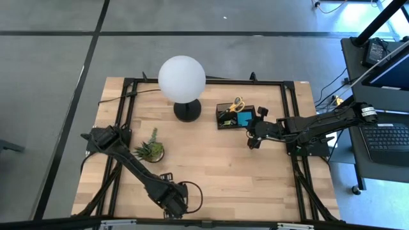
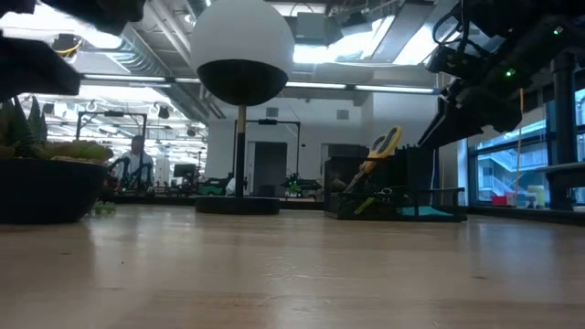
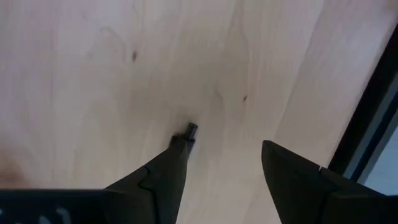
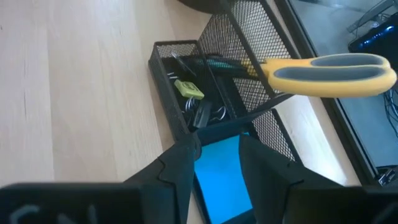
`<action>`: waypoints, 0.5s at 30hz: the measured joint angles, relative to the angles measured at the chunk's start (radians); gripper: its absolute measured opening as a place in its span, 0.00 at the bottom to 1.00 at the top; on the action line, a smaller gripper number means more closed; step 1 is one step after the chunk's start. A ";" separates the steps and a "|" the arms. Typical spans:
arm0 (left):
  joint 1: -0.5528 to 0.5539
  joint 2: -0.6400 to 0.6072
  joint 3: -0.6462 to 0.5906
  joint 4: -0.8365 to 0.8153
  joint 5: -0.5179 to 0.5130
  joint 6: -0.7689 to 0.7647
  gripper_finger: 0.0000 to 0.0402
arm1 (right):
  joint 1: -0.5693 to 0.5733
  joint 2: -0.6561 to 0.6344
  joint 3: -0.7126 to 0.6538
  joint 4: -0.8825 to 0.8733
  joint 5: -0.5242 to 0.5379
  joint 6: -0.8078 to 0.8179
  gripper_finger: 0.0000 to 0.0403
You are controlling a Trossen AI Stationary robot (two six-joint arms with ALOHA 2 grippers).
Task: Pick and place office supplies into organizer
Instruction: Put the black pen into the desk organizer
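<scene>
The black mesh organizer stands on the table right of centre, toward the back. In it are yellow-handled scissors, a blue sticky-note pad, a small yellow piece, pens and binder clips. My right gripper hovers open over the pad, with nothing between its fingers. My left gripper points down, open, over bare wood near the table's front edge. A tiny dark item lies on the wood right at one fingertip. My left gripper has one fingertip right beside the tiny dark item; whether it touches the item, I cannot tell. The item lies on the table, outside the gap between the fingers.
A white globe lamp on a round black base stands left of the organizer. A small potted plant sits at the left. A small dark thing lies near it. The black table frame runs close by my left gripper.
</scene>
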 joint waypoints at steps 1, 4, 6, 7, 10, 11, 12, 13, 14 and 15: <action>0.000 0.004 0.000 0.002 0.003 -0.008 0.49 | 0.000 0.000 0.000 0.002 0.000 0.000 0.32; -0.002 0.006 0.000 -0.002 0.006 -0.025 0.49 | 0.000 0.000 0.000 0.003 0.000 0.001 0.32; -0.006 0.008 0.000 -0.013 0.009 -0.038 0.49 | 0.000 0.000 0.000 0.003 0.000 0.001 0.32; -0.007 0.009 0.000 -0.024 0.011 -0.048 0.49 | 0.000 0.000 0.000 0.003 0.000 0.001 0.32; -0.013 0.010 0.000 -0.053 0.009 -0.076 0.49 | 0.000 0.000 0.000 0.002 0.000 0.002 0.32; -0.014 0.010 0.000 -0.058 0.007 -0.074 0.49 | 0.000 0.000 0.000 0.002 0.000 0.003 0.32; -0.014 0.010 0.000 -0.061 0.004 -0.069 0.49 | 0.000 0.000 0.000 0.002 0.000 0.003 0.32; -0.013 0.010 0.000 -0.062 0.002 -0.064 0.49 | 0.000 0.000 0.000 0.002 0.000 0.003 0.32; -0.013 0.010 0.000 -0.061 0.001 -0.056 0.49 | 0.000 0.000 0.000 0.002 0.000 0.003 0.32; -0.013 0.010 0.000 -0.062 0.001 -0.046 0.49 | 0.000 0.000 0.000 0.002 0.000 0.003 0.32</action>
